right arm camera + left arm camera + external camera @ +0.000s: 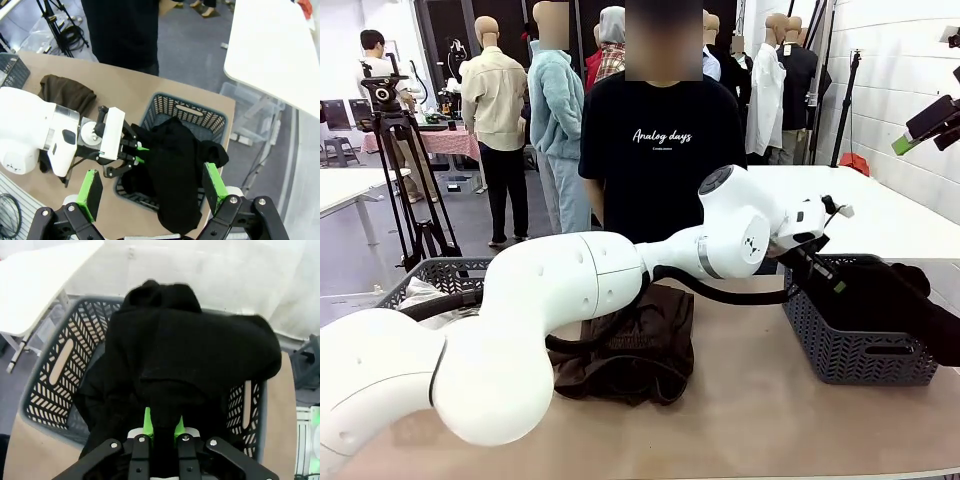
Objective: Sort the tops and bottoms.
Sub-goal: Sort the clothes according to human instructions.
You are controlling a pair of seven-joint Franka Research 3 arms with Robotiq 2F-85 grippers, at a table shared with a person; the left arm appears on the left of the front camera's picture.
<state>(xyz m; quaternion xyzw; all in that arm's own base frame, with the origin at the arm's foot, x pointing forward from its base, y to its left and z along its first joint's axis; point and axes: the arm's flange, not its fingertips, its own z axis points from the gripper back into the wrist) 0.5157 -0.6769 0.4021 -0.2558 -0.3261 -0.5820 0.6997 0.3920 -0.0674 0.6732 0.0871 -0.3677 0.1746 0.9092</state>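
Presently a black bottom garment (200, 350) is clamped in the left gripper (162, 425) and draped over the grey basket (55, 365), evidently for deposit there, while the right gripper (152, 186) is held wide and empty.

- Bench (760, 400): tan flat top, carries both baskets.
- Grey lattice basket (860, 352): plastic, slotted handle in its wall, on the right part of the bench near the far edge.
- Second grey lattice basket (445, 272): at the left end of the bench, partly hidden.
- Person (660, 150): stands at the far side, black T-shirt with white lettering.
- Tripod (398, 170): black, on the floor, far left.
- White table (890, 205): behind the right basket, with a clear plastic bin (245, 112) on the floor beside it.
- Table with red-checked cloth (435, 142): far back, left.
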